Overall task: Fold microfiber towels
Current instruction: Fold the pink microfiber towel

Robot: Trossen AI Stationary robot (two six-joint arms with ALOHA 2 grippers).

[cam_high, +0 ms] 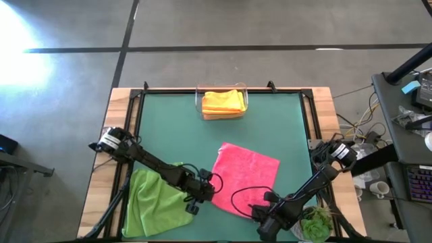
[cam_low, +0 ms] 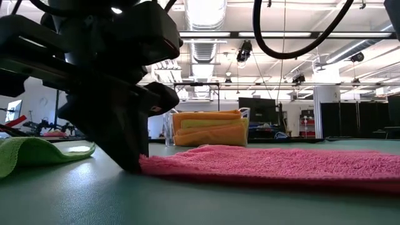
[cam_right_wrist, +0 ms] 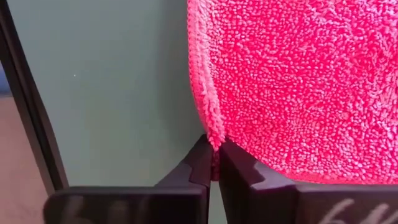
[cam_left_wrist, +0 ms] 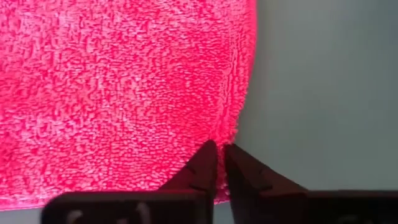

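Hot pink towel (cam_high: 244, 177): uniform pink, looped nap, no pattern. Lime green towel (cam_high: 154, 200): plain green. Clear bin (cam_high: 221, 102): yellow towel (cam_high: 223, 100) on orange towels (cam_low: 211, 135). Desk (cam_high: 175, 131): teal-green mat, pale wood border. Arms, left pincer (cam_left_wrist: 219, 167), right pincer (cam_right_wrist: 214, 163): black.

A: Where does the light come from?

B: Ceiling strip lights (cam_low: 206, 12) far behind glow white in the low view. A glare patch (cam_high: 20, 34) washes out the floor at the far left from above.

A: Anything soft?

B: The dark arm (cam_low: 106, 75) near the low camera is blurred and silhouetted. The pink towel (cam_left_wrist: 118, 93) looks overexposed, glowing.
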